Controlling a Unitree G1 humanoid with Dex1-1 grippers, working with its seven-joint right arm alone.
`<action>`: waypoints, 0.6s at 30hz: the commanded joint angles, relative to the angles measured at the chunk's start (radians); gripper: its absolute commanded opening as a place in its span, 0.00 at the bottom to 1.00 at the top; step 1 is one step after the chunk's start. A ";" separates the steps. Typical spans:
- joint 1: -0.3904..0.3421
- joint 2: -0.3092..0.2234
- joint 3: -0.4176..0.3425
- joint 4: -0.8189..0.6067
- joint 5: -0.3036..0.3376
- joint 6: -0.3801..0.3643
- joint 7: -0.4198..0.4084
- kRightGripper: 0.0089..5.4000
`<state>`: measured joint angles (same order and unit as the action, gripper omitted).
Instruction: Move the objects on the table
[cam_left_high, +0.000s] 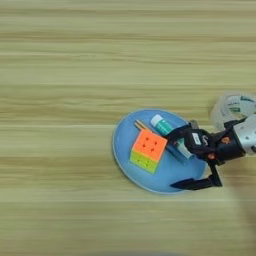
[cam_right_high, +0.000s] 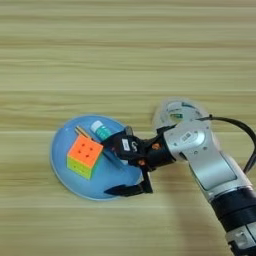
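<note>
A round blue plate (cam_left_high: 123, 152) lies on the wood-grain table (cam_left_high: 75, 60). On it rests a small puzzle cube (cam_left_high: 148, 150) with an orange top and yellow-green side. Behind the cube a thin pen (cam_left_high: 140, 126) lies diagonally, mostly hidden. Next to it is a white-green tube (cam_left_high: 164, 127), its middle covered by my upper finger. My right gripper (cam_right_high: 111, 167) is open wide over the plate's right part. One black finger (cam_right_high: 116, 143) sits above the tube and the other (cam_right_high: 125, 190) hangs by the plate's near rim. Nothing is gripped.
A clear tape roll (cam_right_high: 179, 112) lies on the table just right of the plate, behind my silver forearm (cam_right_high: 210, 165). The forearm comes in from the lower right corner, with a black cable (cam_right_high: 235, 125) looping beside it.
</note>
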<state>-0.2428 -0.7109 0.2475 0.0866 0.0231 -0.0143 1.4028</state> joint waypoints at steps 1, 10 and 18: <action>-0.064 -0.019 -0.051 -0.012 0.010 -0.021 -0.066 0.99; -0.131 0.035 -0.094 0.017 0.031 0.007 -0.166 0.99; -0.112 0.043 -0.125 -0.042 0.102 0.084 -0.148 0.99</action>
<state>-0.3061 -0.6315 0.1638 0.0919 0.1012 0.0730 1.2774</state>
